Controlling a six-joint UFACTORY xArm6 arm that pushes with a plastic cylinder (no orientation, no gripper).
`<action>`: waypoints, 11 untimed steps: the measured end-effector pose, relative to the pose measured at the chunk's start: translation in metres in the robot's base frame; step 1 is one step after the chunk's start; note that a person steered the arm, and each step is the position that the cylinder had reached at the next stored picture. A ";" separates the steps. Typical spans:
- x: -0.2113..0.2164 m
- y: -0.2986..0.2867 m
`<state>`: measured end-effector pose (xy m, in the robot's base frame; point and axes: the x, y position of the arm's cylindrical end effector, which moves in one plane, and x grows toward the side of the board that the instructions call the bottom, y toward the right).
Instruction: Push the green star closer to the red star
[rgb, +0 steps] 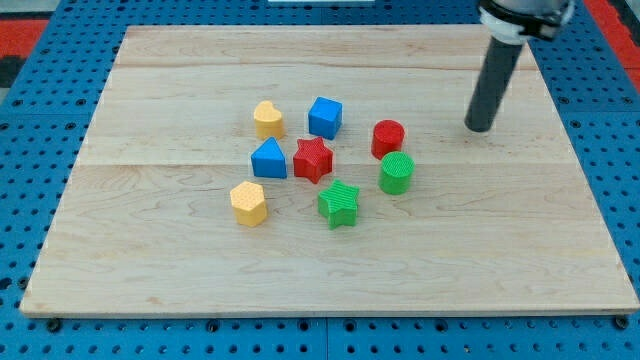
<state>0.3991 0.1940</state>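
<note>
The green star (339, 204) lies on the wooden board (150, 260) just below and right of the red star (313, 159), with a small gap between them. My tip (479, 127) is at the end of the dark rod in the view's upper right. It stands well to the right of both stars and touches no block. The nearest blocks to it are the red cylinder (388, 138) and the green cylinder (396, 173).
A blue triangular block (268, 159) lies just left of the red star. A blue cube (325, 117) and a yellow heart-like block (267, 119) lie above. A yellow hexagon (248, 203) lies left of the green star. Blue pegboard surrounds the board.
</note>
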 end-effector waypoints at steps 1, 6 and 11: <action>0.023 -0.029; 0.133 -0.075; 0.136 -0.166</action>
